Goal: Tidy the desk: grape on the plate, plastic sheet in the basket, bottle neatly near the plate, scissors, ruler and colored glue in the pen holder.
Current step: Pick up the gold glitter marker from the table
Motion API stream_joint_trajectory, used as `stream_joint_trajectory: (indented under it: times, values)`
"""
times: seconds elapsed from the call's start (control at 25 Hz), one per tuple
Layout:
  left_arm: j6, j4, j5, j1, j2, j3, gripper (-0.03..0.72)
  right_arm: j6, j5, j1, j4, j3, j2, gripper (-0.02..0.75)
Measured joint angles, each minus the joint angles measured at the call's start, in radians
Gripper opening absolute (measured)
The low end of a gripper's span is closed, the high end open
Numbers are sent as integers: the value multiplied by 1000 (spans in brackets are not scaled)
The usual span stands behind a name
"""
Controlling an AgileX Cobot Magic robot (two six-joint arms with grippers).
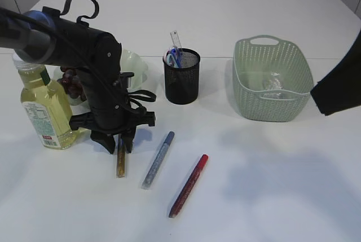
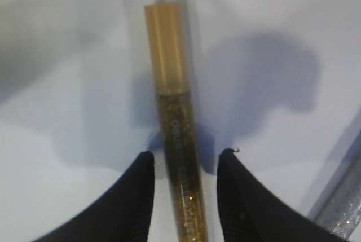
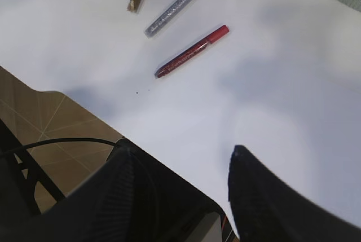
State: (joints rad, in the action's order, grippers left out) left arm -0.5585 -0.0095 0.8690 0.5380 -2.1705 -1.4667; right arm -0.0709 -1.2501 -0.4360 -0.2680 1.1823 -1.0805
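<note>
Straddling the gold glue (image 2: 177, 157) on the desk (image 1: 271, 185) left of the silver glue (image 1: 158, 160), the left pincer (image 2: 183, 166) stood apart, needing a centred squeeze; the right pincer (image 3: 180, 191) hung apart, empty.

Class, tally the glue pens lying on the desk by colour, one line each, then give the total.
Gold glue pen: 1
Silver glue pen: 1
Red glue pen: 1
Total: 3
</note>
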Motion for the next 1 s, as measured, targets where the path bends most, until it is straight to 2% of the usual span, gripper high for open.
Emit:
stream_joint_trajectory:
  times: [0.64,1.0]
  values:
    - [0,0,-15,0,0,0,269,0,0,0,0,0,0,430]
    - [0,0,-17,0,0,0,241,0,0,0,0,0,0,430]
